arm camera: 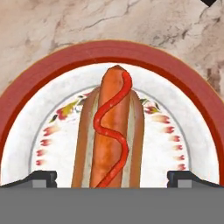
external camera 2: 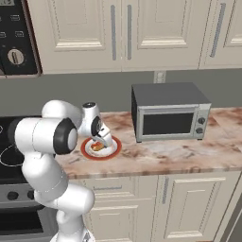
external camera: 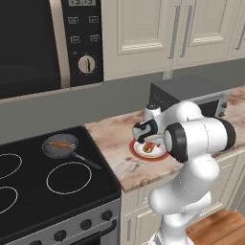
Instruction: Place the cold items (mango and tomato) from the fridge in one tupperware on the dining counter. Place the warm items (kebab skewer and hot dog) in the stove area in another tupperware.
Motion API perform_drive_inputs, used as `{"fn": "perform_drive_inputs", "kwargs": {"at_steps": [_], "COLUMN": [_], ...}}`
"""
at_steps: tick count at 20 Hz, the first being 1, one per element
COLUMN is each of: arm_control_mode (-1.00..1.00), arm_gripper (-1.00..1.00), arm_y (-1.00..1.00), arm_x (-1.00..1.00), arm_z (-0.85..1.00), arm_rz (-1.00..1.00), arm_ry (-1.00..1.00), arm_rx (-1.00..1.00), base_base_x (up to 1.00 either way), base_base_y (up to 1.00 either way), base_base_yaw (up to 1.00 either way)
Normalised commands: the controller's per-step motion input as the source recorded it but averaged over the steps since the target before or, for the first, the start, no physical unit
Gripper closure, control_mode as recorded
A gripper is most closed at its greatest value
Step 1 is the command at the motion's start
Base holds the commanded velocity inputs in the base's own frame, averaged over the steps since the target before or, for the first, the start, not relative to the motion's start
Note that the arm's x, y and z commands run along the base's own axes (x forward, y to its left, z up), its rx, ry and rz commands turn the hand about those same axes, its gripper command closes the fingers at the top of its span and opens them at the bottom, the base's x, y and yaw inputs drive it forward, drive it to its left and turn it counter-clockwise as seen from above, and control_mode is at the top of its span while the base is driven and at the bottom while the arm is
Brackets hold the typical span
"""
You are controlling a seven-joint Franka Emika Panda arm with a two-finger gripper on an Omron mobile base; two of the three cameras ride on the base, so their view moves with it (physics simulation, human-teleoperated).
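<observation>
Hot dog (arm camera: pixel 112 135) lies centred between wide-open jaws, on red-rimmed plate (arm camera: pixel 26 87).

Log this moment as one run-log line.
phase: pre-grasp | gripper: jaws open, straddling hot dog | hot dog: on red-rimmed plate

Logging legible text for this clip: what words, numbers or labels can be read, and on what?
Oven display: digits cut off and blurred, unreadable.
Oven panel buttons: markings too small to read.
Toaster oven, red-rimmed plate, hot dog: no text.
</observation>
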Motion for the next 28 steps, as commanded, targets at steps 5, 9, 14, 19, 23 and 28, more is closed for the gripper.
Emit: {"fn": "perform_drive_inputs", "kwargs": {"at_steps": [5,9,14,19,23,28], "arm_control_mode": [-1.0,-1.0,-1.0,-1.0,-1.0,-1.0], "arm_gripper": [-1.0,-1.0,-1.0,1.0,1.0,1.0], "arm_y": [0.04,0.0,0.0,0.0,0.03,0.0], "arm_x": [0.23,0.0,0.0,0.0,-0.52,-0.92], "arm_z": [-0.37,-0.45,-0.28,-0.15,0.01,0.73], "arm_rz": [0.0,-0.01,0.0,-0.02,-0.11,-0.16], "arm_ry": [0.0,0.01,0.0,0.0,0.0,0.0], "arm_rx": [0.0,0.0,0.01,0.0,0.0,0.03], "base_base_x": [0.0,0.0,0.0,0.0,0.0,0.0], "base_base_y": [0.0,0.0,0.0,0.0,0.0,0.0], "base_base_yaw": [0.0,0.0,0.0,0.0,0.0,0.0]}}
